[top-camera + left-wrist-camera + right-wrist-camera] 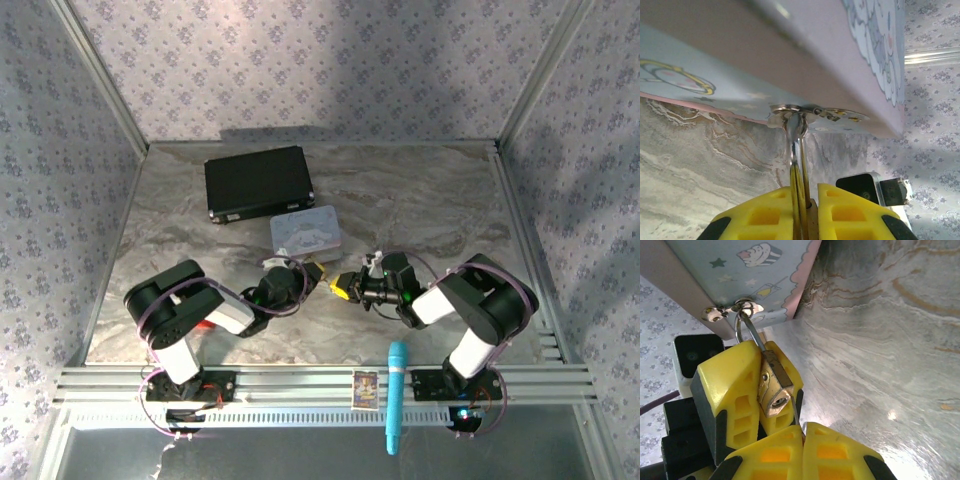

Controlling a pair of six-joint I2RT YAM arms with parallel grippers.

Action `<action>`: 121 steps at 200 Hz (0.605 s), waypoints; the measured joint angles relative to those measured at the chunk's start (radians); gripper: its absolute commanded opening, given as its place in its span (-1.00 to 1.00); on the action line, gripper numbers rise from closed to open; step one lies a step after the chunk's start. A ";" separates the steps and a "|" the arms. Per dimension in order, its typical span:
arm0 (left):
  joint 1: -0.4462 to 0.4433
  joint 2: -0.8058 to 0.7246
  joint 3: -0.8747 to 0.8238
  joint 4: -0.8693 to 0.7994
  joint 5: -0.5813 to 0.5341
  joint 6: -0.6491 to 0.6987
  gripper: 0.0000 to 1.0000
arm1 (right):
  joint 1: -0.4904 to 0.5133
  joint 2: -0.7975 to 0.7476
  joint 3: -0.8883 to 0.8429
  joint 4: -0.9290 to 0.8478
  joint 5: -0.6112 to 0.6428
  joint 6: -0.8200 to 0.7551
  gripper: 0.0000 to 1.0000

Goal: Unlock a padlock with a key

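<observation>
The small brass padlock [772, 385] hangs by its silvery shackle [796, 145] from the hasp of the pastel cartoon tin [306, 232]. My left gripper [807, 192] is shut on the padlock body, its yellow fingers [732, 390] on either side, and the keyhole faces my right wrist camera. My right gripper [803, 432] is shut on the thin silvery key [796, 415]. The key's tip rests against the padlock's lower edge, just beside the keyhole and not inside it. In the top view the two grippers meet tip to tip, left [316, 272] and right [343, 287], in front of the tin.
A black case [258, 183] lies behind the tin at the back left. A small red block [205, 323] sits by the left arm. A blue tool [397, 395] lies across the front rail. The marble tabletop [420, 200] is bare to the right.
</observation>
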 measured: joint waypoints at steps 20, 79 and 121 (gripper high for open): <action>0.000 0.000 0.000 0.004 -0.004 -0.007 -1.00 | 0.000 0.006 0.000 0.016 0.000 0.005 -1.00; 0.000 0.014 0.000 0.027 -0.007 -0.014 -1.00 | -0.008 0.006 -0.038 0.056 0.022 0.013 -1.00; 0.000 0.019 0.003 0.035 -0.008 -0.014 -1.00 | -0.016 0.005 -0.054 0.081 0.041 0.022 -1.00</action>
